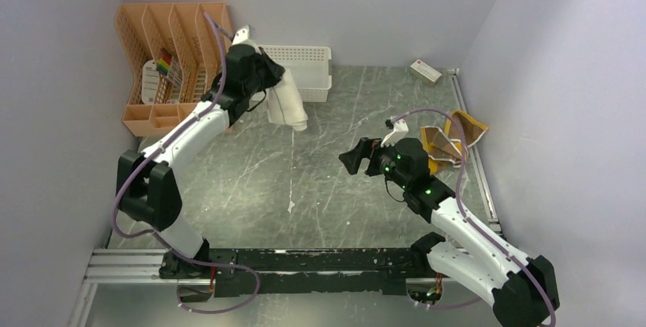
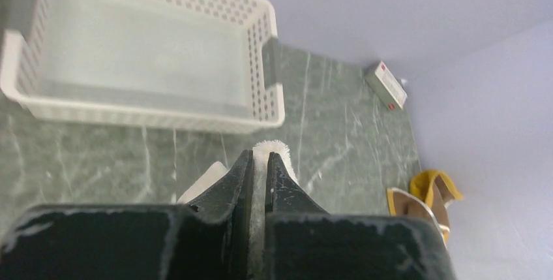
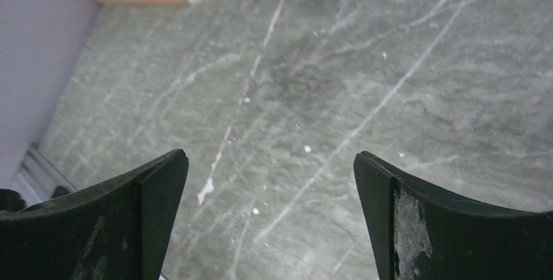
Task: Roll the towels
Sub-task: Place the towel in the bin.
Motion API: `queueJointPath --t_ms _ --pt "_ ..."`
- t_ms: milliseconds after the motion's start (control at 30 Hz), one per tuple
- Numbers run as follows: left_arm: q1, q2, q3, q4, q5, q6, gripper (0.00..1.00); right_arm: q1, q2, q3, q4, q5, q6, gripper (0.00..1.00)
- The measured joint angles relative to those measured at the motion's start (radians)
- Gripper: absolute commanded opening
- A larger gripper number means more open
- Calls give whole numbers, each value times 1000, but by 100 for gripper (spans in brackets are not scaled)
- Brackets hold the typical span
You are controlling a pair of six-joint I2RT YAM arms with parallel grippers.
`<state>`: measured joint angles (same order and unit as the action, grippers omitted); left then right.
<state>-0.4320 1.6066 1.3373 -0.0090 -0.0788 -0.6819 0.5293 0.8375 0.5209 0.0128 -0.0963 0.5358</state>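
**White towel pinched in my left gripper, right gripper wide open**

My left gripper (image 2: pixel 259 156) is clamped on the white towel (image 1: pixel 288 106), its jaws nearly together with a fold of cloth between them. The towel hangs from that grip just in front of the white lattice basket (image 1: pixel 305 64), at the far left of the table (image 1: pixel 305 197). I cannot tell whether its lower end touches the table. My right gripper (image 3: pixel 270 159) hovers above bare table near the middle with its jaws spread wide, holding nothing. The mustard-yellow towel (image 1: pixel 453 140) lies crumpled by the right wall, just behind my right arm. An orange rack (image 1: pixel 167 37) stands in the far left corner.
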Motion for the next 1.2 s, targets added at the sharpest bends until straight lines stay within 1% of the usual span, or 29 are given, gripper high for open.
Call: queueJointPath --t_ms 133,267,400,567,667,733,800,900,1067,1200 --pt "32 81 135 -23 -31 78 7 0 61 9 -43 -2 -39 100" --pt "71 243 369 -52 -45 172 7 0 72 37 -77 -6 -63 100" --pt "118 430 619 -82 -55 277 7 0 35 43 -105 -12 -68 100" --pt "170 606 826 -131 -59 385 7 0 -45 26 -164 -10 -68 100" --pt "189 651 840 -119 -56 443 7 0 -74 24 -208 -2 -71 100" --pt "201 652 777 -65 -42 472 7 0 -82 24 -233 3 -74 100" --pt "207 657 741 -32 -8 483 7 0 -83 24 -251 4 -79 100" --pt "208 684 750 -8 55 480 7 0 -76 24 -267 3 -83 100" --pt "208 716 787 66 201 431 7 0 -71 23 -273 3 -83 100" --pt "216 774 889 155 359 325 7 0 -73 15 -275 3 -83 100"
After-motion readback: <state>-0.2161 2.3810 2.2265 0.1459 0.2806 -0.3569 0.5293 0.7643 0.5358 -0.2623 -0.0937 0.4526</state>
